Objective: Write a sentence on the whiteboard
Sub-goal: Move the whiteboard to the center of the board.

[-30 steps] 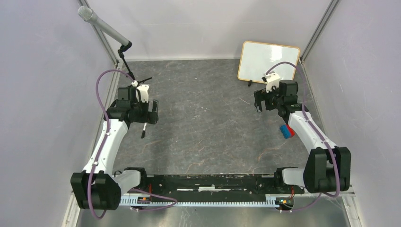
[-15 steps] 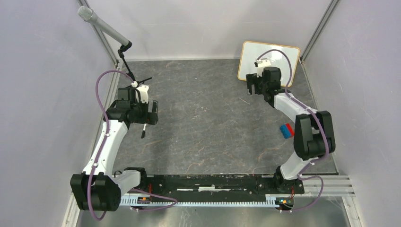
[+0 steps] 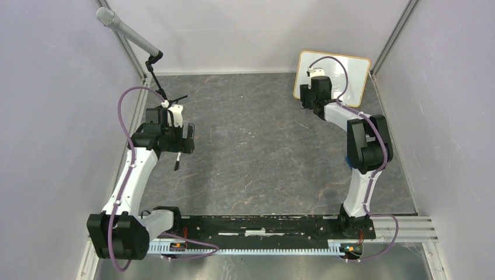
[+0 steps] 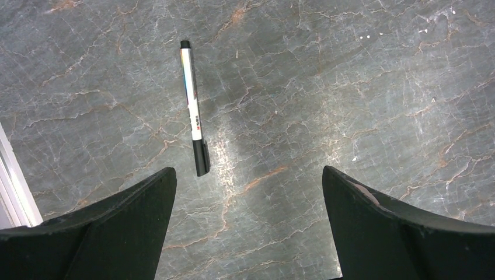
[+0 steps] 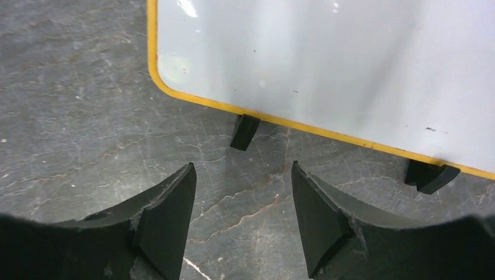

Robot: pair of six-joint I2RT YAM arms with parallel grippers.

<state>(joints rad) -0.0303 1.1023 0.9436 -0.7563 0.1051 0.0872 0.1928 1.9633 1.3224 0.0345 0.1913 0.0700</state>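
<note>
Grey table (image 3: 251, 151). Right gripper (image 5: 242, 175), open, faces the blank whiteboard's (image 5: 327, 58) near edge; left gripper (image 4: 248, 181), open, over the marker (image 4: 194, 105). Next, probably: grip the whiteboard.

So the whole setup sits on a dark grey marble-look counter (image 3: 251, 146) with thin rust and tan veins running all over it, boxed in on three sides by plain pale lilac-grey walls (image 3: 52, 116). There's a slim silver metal post (image 3: 396, 36) running up each back corner, and a brushed silver metal strip (image 3: 262, 265) along the near edge. Lighting is soft and even, just a pale sheen (image 4: 230, 149) on the stone in the left wrist view.
</note>
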